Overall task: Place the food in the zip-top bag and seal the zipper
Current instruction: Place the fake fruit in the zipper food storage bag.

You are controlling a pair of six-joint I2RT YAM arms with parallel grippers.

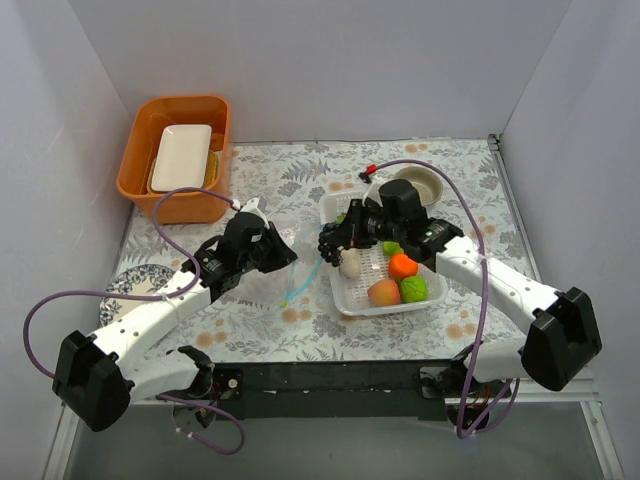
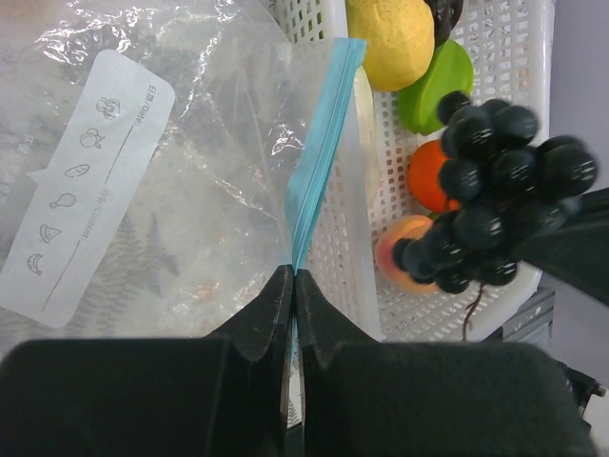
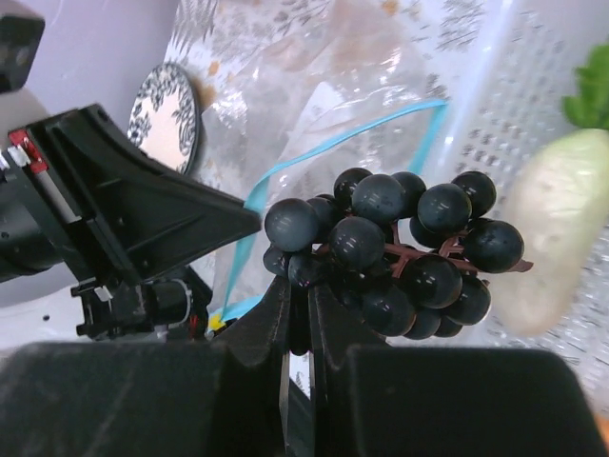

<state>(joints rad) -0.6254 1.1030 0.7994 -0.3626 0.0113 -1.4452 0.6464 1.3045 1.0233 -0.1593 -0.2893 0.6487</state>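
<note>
Pinched the zip-top bag's (image 2: 190,209) teal zipper (image 2: 324,133) in the left gripper (image 2: 294,278), just beside the basket (image 2: 504,57). Clamped the dark grapes (image 3: 400,243), probably by the stem, in the right gripper (image 3: 298,297), over the basket's edge.

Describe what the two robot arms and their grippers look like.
The left arm and right arm have white shells between blocky black joints, and a thin purple cable loops loosely along each. The left gripper and right gripper are matte black, each with two wedge-shaped fingers tapering to narrow tips.
</note>
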